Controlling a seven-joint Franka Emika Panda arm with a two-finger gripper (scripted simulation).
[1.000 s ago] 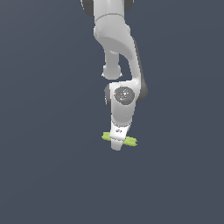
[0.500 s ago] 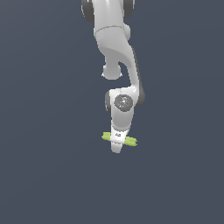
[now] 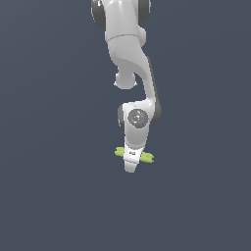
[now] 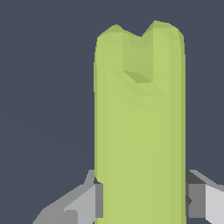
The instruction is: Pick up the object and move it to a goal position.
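The object is a slim yellow-green bar (image 3: pixel 146 157). In the exterior view its two ends stick out on either side of my white gripper (image 3: pixel 131 162), which covers its middle. In the wrist view the bar (image 4: pixel 139 122) fills the picture, long and bumpy at its far end, with a grey finger (image 4: pixel 85 203) pressed against one side and the other finger (image 4: pixel 203 199) against the other. My gripper is shut on the bar. No goal marker shows in either view.
The white arm (image 3: pixel 128 59) comes down from the top of the exterior view. The ground (image 3: pixel 54 186) is a plain dark grey-blue surface with nothing else on it.
The arm's upper links have shifted slightly. The gripper and the bar have stayed in nearly the same place.
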